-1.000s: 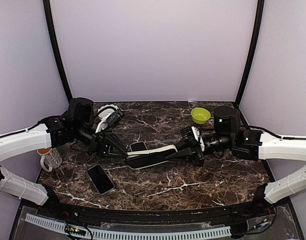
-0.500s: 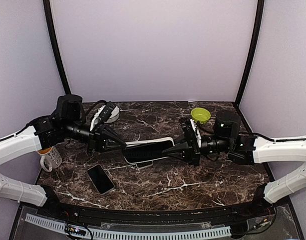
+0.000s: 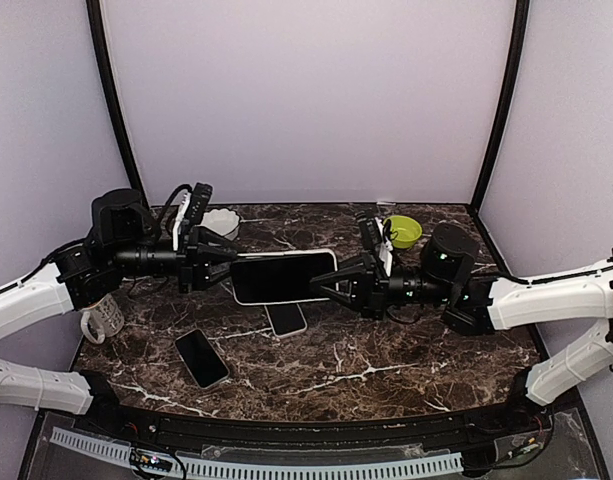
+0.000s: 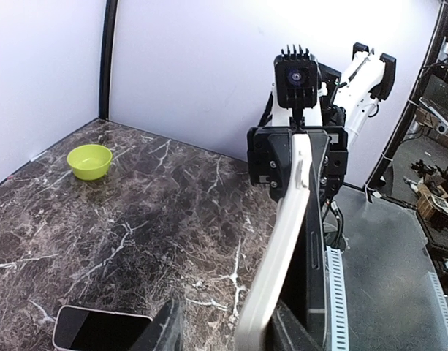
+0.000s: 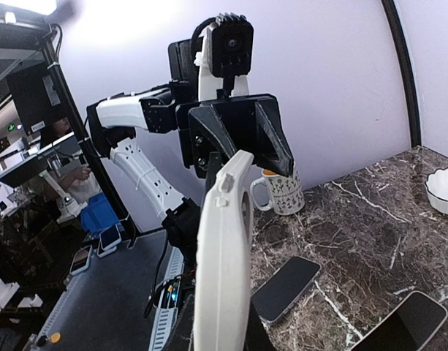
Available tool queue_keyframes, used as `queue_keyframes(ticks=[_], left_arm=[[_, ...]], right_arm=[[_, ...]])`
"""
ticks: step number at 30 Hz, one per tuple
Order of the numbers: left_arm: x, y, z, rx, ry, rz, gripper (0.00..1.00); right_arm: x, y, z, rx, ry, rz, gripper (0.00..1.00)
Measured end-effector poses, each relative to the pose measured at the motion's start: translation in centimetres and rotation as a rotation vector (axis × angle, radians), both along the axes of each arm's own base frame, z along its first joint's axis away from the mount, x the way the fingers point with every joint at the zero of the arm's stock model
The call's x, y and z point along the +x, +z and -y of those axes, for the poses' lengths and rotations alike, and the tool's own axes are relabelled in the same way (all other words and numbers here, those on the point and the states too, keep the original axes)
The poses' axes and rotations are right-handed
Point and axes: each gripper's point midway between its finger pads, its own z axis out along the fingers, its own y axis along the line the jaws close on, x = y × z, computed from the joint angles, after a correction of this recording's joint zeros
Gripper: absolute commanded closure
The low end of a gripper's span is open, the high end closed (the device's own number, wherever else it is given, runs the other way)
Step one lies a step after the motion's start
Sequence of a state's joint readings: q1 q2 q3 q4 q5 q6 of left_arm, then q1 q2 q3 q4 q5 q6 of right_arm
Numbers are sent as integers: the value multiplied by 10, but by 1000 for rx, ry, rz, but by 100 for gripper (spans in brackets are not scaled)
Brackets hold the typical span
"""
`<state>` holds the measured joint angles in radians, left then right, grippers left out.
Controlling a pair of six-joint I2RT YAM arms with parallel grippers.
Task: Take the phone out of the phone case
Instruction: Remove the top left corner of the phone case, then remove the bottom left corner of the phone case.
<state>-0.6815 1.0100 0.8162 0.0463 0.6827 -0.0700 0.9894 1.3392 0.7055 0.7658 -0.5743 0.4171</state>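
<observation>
White plastic phone case [image 5: 222,270] looks light, slick, so grab edges: right gripper [image 3: 328,285] pinches its 3 o'clock end, left gripper [image 3: 224,268] hangs spread.

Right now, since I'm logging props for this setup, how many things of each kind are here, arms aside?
Phones: 3 (cased phone, white-edged phone, black phone)
Phone case: 1
Bowls: 2 (green bowl, white bowl)
Mug: 1
Total: 7

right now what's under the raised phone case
A white-edged phone lies flat on the table beneath the phone case; its far end is covered by the case.
</observation>
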Motion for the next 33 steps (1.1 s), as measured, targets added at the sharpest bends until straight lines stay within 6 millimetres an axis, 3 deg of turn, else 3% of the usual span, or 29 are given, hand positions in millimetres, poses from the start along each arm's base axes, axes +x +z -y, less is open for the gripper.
queue_keyframes(ticks=[7,16,23,28,33], left_arm=[[11,8,-7,-20,95,10,50],[36,19,-26,-40,306,-1,27],[47,30,-38,-6,424,-47,16],[43,39,-49,-5,465,-56,7],[36,40,-58,-4,485,-73,4]], right_arm=[[8,3,-3,-1,-65,-22,100],[20,13,0,-9,-179,7,100],[30,22,2,-13,-250,64,100],[68,23,17,-37,-448,55,100],[87,14,27,-69,-563,11,100]])
